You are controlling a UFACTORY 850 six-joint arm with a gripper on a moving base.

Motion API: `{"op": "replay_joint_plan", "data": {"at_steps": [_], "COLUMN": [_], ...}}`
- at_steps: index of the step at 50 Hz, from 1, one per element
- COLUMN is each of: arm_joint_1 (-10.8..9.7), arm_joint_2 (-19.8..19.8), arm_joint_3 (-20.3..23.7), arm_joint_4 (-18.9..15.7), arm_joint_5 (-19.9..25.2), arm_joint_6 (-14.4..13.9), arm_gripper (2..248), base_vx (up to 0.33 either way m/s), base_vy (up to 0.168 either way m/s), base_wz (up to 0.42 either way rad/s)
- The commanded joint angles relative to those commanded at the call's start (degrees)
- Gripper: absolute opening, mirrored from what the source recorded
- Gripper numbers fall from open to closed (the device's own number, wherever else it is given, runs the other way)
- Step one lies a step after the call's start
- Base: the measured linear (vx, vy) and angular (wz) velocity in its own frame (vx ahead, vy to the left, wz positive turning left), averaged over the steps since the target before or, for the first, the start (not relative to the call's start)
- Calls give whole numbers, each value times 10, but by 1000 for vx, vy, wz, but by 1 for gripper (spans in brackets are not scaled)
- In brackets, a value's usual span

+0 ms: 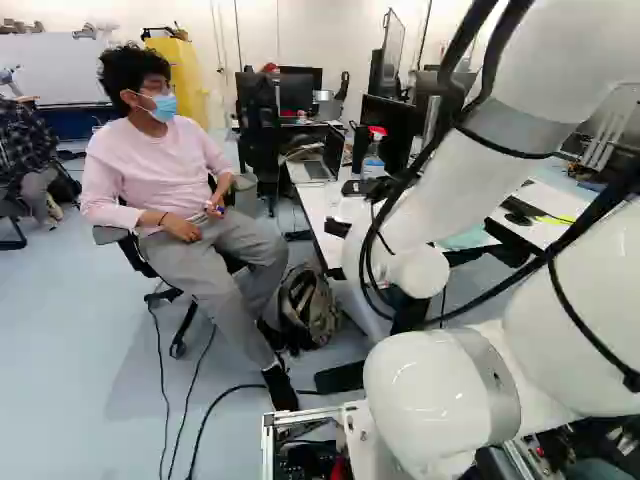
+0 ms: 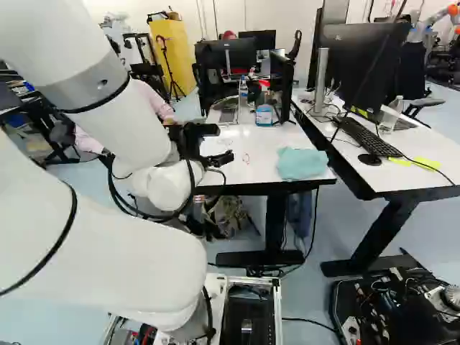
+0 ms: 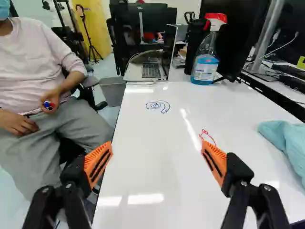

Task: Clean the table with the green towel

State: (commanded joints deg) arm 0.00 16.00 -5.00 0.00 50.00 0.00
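Glossy table (image 3: pixel 152 167), matt cloth towel (image 3: pixel 288 140)

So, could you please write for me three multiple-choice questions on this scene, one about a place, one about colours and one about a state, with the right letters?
1. Where is the green towel?
A) On the floor
B) On the white table
C) On the laptop

2. Which colours are the two drawn marks on the table?
A) One blue, one red
B) Both black
C) One green, one yellow

3. How is the gripper?
A) Closed on the towel
B) Closed on nothing
C) Open

Right letters:
1: B, the right base view shows the towel lying on the table top.
2: A, the wrist view shows a blue spiral and a red squiggle.
3: C, its fingers stand wide apart in the wrist view.
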Motion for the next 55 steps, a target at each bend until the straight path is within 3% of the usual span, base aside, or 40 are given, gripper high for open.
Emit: {"op": "replay_joint_plan", "data": {"at_steps": [1,23,55], "arm_joint_1": [-9,-57,-128], "arm_joint_2": [-8,-44,-72], "arm_joint_3": [-7,-38,-70], "arm_joint_4": [0,0,0], "arm_joint_5": [0,0,-13], "arm_joint_6": [0,0,0], "arm_gripper": [247,247,247], "base_vx": [0,0,0], "base_vy": [0,0,0], "base_wz": [0,0,0]}}
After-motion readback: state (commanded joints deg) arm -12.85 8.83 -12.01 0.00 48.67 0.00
